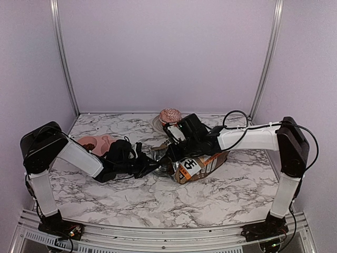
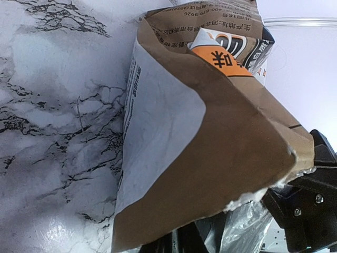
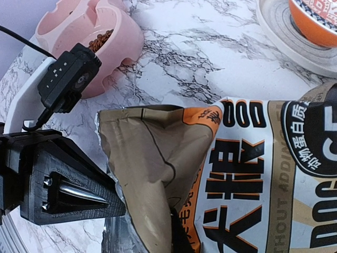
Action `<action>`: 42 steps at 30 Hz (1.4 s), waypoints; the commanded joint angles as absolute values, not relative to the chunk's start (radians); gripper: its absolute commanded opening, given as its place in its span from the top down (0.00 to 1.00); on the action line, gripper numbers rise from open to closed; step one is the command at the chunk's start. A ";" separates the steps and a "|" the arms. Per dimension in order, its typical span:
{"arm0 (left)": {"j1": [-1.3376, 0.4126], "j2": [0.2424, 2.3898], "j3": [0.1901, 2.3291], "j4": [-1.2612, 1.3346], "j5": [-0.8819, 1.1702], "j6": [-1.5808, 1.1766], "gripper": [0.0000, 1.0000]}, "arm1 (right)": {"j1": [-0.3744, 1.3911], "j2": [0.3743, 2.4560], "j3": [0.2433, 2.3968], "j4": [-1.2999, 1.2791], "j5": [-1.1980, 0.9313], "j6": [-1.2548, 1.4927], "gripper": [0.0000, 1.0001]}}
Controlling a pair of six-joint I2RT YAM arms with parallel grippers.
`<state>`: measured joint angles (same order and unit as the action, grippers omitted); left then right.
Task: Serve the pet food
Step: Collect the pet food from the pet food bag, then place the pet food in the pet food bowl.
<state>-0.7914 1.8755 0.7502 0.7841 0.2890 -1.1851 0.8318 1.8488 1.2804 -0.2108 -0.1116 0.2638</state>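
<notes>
The pet food [image 3: 102, 40] shows as small reddish-brown kibble heaped in a pink double bowl [image 3: 113, 37] at the left of the table [image 1: 95, 141]. A brown-and-white printed paper bag [image 1: 199, 163] lies on its side at the middle, its torn mouth facing left. My left gripper [image 1: 155, 162] is shut on the torn edge of that mouth [image 2: 210, 200], its fingertips hidden under the paper. My right gripper [image 1: 171, 157] is shut on a fold of the bag's mouth from the other side, where one dark finger [image 3: 181, 237] shows. No kibble shows inside the bag.
A small orange-red patterned bowl stands on a white plate [image 3: 279, 31] at the back centre. The left wrist camera [image 3: 68, 78] sits between the bag and the pink bowl. Marble table [image 1: 221, 195] spreads in front.
</notes>
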 commanded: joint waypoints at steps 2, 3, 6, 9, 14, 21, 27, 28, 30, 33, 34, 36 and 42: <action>-0.779 1.875 0.690 0.926 0.305 -1.210 1.00 | 0.833 1.817 1.275 -0.297 -0.065 0.283 1.00; -0.778 1.873 0.684 0.941 0.305 -1.213 1.00 | 0.833 1.812 1.273 -0.294 -0.061 0.282 1.00; -0.774 1.868 0.662 0.970 0.303 -1.218 1.00 | 0.833 1.805 1.270 -0.290 -0.055 0.282 1.00; -0.770 1.865 0.646 0.996 0.304 -1.222 1.00 | 0.833 1.802 1.270 -0.289 -0.051 0.284 1.00; -0.767 1.851 0.630 1.032 0.320 -1.214 1.00 | 0.831 1.798 1.270 -0.282 -0.048 0.291 1.00; -0.765 1.814 0.610 1.046 0.330 -1.195 1.00 | 0.830 1.798 1.280 -0.278 -0.045 0.296 1.00; -0.764 1.787 0.592 1.048 0.334 -1.183 1.00 | 0.827 1.794 1.291 -0.281 -0.032 0.291 1.00; -0.764 1.782 0.589 1.048 0.335 -1.180 1.00 | 0.825 1.793 1.292 -0.280 -0.032 0.289 1.00; -0.764 1.774 0.585 1.048 0.337 -1.176 1.00 | 0.823 1.790 1.293 -0.279 -0.031 0.289 1.00; -0.764 1.764 0.580 1.048 0.340 -1.174 1.00 | 0.817 1.787 1.295 -0.277 -0.028 0.286 1.00; -0.764 1.762 0.579 1.048 0.342 -1.173 1.00 | 0.815 1.786 1.296 -0.276 -0.027 0.285 1.00; -0.762 1.756 0.578 1.048 0.345 -1.171 1.00 | 0.811 1.781 1.296 -0.275 -0.024 0.282 1.00; -0.761 1.737 0.568 1.048 0.348 -1.165 1.00 | 0.790 1.765 1.293 -0.271 -0.013 0.276 1.00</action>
<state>-0.7700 1.7844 0.5827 0.9997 0.3340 -1.1870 0.8200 1.8095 1.2800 -0.2375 -0.0593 0.2840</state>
